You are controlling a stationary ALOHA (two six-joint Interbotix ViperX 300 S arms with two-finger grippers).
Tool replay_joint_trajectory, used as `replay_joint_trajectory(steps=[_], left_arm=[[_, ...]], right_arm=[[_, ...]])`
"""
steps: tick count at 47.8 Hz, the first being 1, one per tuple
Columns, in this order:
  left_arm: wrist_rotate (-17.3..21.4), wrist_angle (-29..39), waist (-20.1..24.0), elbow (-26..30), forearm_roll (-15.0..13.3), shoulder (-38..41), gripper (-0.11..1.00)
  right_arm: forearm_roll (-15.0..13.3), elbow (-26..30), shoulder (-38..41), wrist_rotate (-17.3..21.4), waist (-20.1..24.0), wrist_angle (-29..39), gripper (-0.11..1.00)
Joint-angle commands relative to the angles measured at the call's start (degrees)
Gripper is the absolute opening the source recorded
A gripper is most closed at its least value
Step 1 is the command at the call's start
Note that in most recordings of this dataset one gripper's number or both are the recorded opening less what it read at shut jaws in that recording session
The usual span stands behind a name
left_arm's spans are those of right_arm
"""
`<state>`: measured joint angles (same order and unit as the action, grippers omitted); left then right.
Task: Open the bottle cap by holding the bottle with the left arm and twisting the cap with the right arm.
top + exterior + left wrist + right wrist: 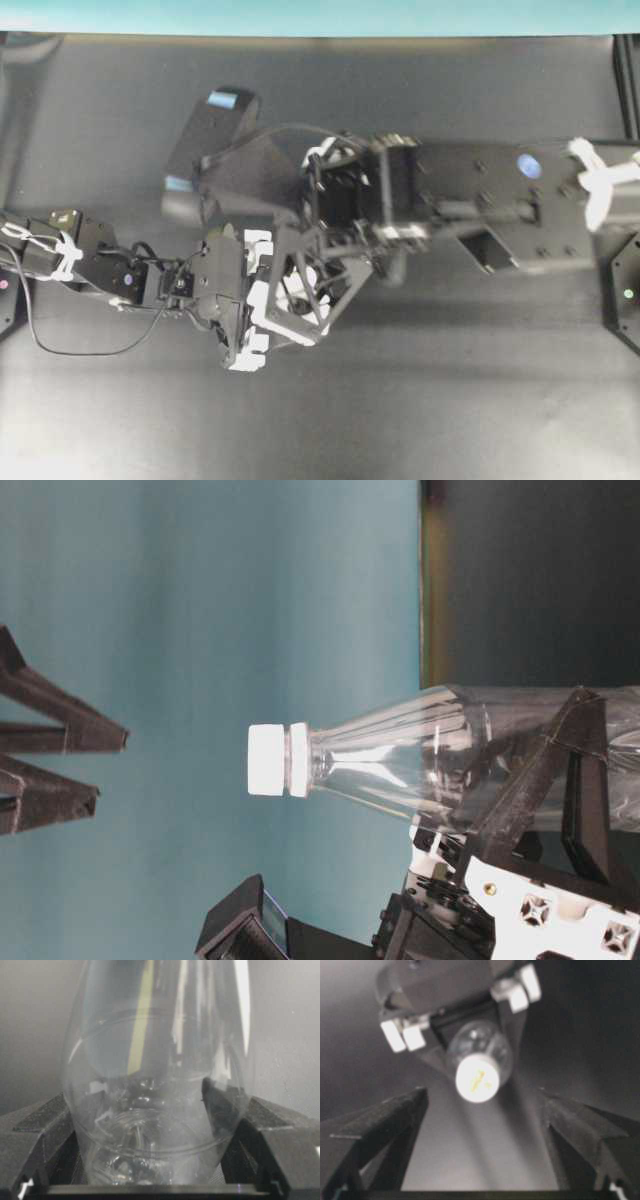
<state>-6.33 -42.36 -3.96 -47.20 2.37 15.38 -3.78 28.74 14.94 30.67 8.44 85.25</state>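
1. Table-level view: the small clear plastic bottle (460, 750) is clamped around its body by the left arm's black, white-cornered fingers (560, 770), set wide to match its girth.
2. Its small round white screw cap (278, 760) is on the neck, free of any contact.
3. The right arm's black triangular lattice fingers (55, 765) stand apart from the cap, spread wide and holding nothing.
4. Right wrist view: the cap (477, 1079) sits ahead, between the two spread fingers (385, 1130) but beyond their tips, slightly toward the left one.
5. Judged step: a re-grip between twists, or the first approach; the pictures do not say which.
6. Next move calls for advancing along the bottle's axis, centring on the cap, closing on it, then rotating.
7. The dark counter (450, 380) beneath shows nothing else of note.
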Motion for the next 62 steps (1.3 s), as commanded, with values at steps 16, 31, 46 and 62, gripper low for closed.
replay_joint_trajectory(steps=[16,31,46,62], left_arm=[[-0.26,1.14,-1.05,-0.09,0.18,0.44,0.79],[-0.26,1.14,-1.05,-0.09,0.26,0.44,0.79],[-0.26,1.14,-1.14,-0.18,0.18,0.44,0.79],[-0.26,1.14,-1.14,-0.18,0.26,0.44,0.79]], right_arm=[[3.52,0.26,4.48,15.29,-0.53,-0.62,0.76],[3.52,-5.71,3.96,15.64,-0.88,-3.52,0.76],[3.52,-7.29,3.34,15.21,-0.88,-4.83,0.56],[3.52,-8.88,2.64,11.87,-1.14,-5.45,0.36]])
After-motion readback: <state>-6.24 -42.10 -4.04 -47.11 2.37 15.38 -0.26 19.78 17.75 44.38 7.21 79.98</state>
